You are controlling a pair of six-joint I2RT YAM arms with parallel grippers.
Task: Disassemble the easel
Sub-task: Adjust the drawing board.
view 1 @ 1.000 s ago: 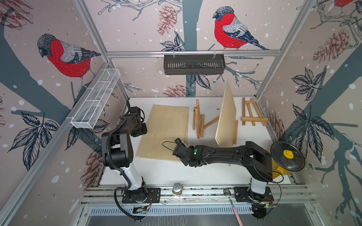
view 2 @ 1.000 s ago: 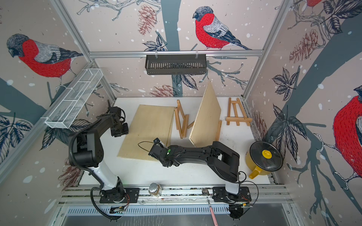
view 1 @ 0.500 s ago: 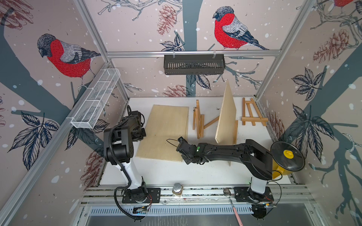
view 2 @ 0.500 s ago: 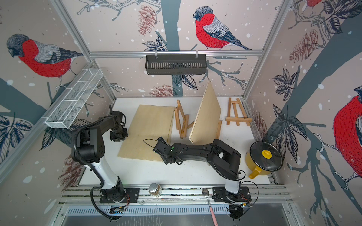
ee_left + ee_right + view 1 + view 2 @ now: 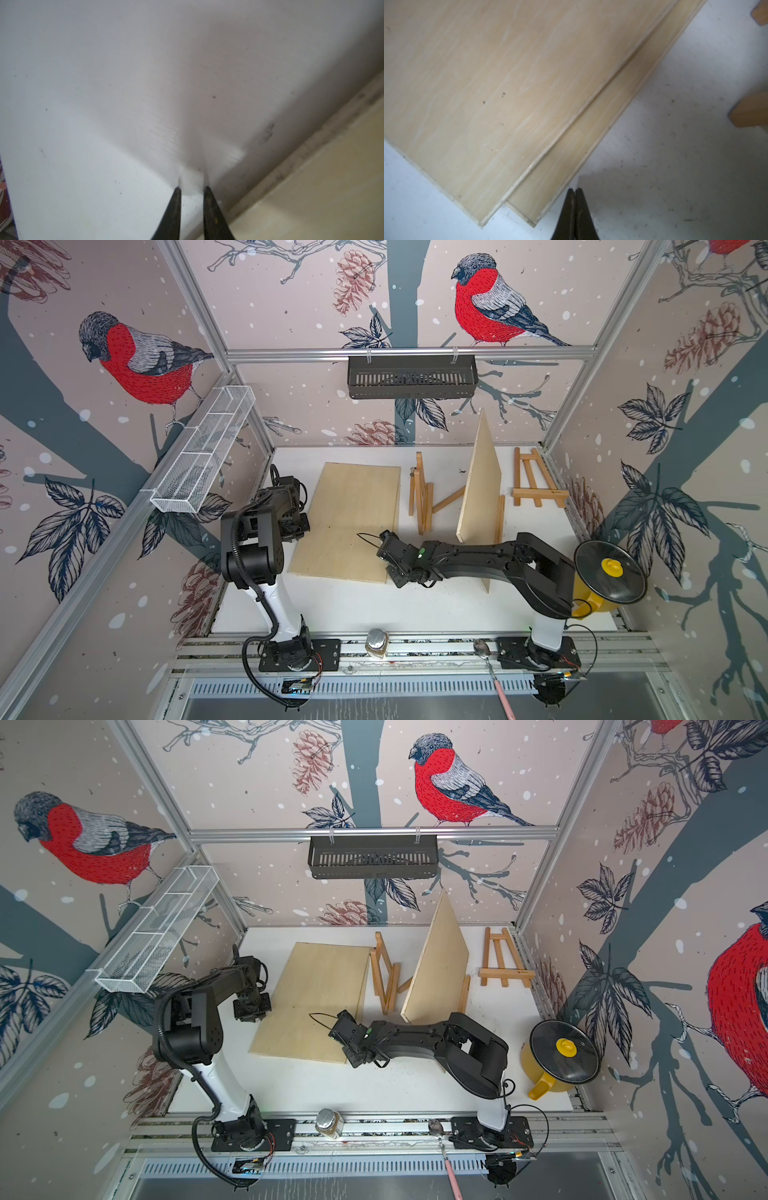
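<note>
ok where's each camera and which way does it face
Both top views: high in front, looking down on the table; left arm, right arm.
Left wrist: behind the left end effector, slightly open, facing down at bare table beside the flat boards.
Right wrist: behind the shut right end effector, facing down at the boards' corner.
Shared: both wrist views show those boards.

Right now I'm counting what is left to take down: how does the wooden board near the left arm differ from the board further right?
The left board lies flat on the table; the right board stands on edge, propped against an easel. The left board rests on a second sheet, slightly offset; the right board looks single. Both are pale, bare wooden rectangles.
</note>
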